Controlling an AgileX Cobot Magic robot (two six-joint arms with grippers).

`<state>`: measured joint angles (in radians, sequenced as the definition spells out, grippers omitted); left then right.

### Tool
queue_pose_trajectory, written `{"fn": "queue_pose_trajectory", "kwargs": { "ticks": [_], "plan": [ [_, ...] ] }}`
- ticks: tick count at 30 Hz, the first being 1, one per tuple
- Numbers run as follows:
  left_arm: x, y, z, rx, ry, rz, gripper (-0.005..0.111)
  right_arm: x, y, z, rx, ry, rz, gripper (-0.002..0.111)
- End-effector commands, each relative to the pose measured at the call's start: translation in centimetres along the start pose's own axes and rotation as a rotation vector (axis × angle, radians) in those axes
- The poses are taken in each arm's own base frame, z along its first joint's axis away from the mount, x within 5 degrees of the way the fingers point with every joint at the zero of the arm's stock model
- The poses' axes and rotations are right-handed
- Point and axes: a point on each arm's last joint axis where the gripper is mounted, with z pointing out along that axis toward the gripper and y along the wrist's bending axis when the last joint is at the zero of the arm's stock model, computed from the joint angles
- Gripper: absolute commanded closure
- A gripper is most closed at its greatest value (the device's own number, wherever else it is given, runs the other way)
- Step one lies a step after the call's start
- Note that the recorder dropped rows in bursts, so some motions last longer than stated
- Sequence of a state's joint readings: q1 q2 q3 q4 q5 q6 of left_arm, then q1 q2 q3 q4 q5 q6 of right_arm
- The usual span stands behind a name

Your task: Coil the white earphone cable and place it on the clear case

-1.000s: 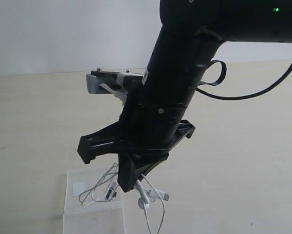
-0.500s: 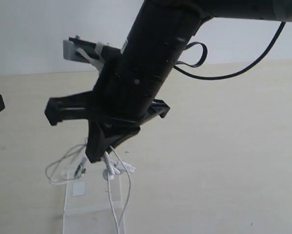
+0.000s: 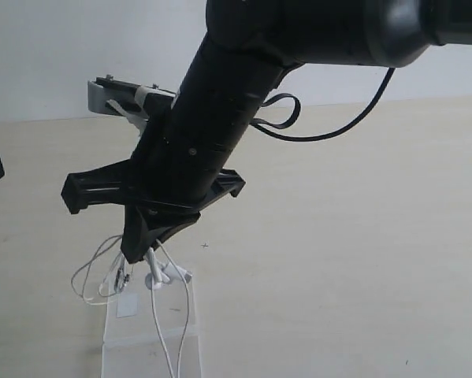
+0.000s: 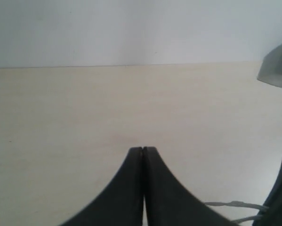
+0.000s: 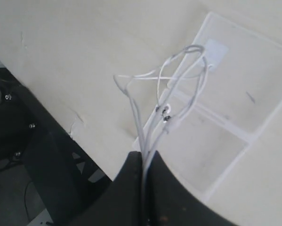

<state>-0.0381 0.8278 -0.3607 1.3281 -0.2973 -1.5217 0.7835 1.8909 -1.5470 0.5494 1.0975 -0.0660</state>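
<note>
Right gripper (image 5: pixel 143 159) is pinched tight on a bunch of strands of the white earphone cable (image 5: pixel 178 89), jaws fully closed on the wire and nothing else between them. Loops dangle from the tips, earbuds (image 3: pixel 157 277) hanging just below. They hang over the end of the clear case (image 5: pixel 253 84) that carries the white sticker (image 5: pixel 215 52), partly spilling past its edge. Two strands trail down across the case. It lies flat on the pale table (image 3: pixel 362 236). Off to the side, the left gripper (image 4: pixel 143 150) has its jaws pressed together, gripping nothing.
</note>
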Motion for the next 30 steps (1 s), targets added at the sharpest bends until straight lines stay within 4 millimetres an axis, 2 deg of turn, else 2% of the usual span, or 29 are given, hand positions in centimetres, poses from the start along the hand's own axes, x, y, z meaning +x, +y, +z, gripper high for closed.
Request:
{"fn": "queue_pose_trajectory", "kwargs": {
  "ticks": [1,3,14,21,25,30],
  "plan": [
    [0.1,0.1,-0.1,-0.009,0.000,-0.001,0.107,0.7,0.1,-0.5,-0.005,0.067,-0.006,0.108],
    [0.1,0.1,-0.1,-0.009,0.000,-0.001,0.107,1.1,0.1,-0.5,-0.004,0.111,0.021,0.108],
    [0.1,0.1,-0.1,-0.009,0.000,-0.001,0.107,1.1,0.2,-0.1,0.015,0.122,0.074,0.108],
    [0.1,0.0,-0.1,0.001,0.002,-0.008,0.107,2.3,0.6,1.3,0.088,0.176,0.068,0.108],
    [1.2,-0.1,-0.1,0.021,0.042,-0.038,0.107,2.5,0.3,1.4,0.110,0.182,0.061,0.108],
    [3.8,-0.2,-0.3,0.039,0.219,-0.150,0.107,2.6,-0.5,0.0,0.250,0.147,-0.008,0.108]
  ]
}}
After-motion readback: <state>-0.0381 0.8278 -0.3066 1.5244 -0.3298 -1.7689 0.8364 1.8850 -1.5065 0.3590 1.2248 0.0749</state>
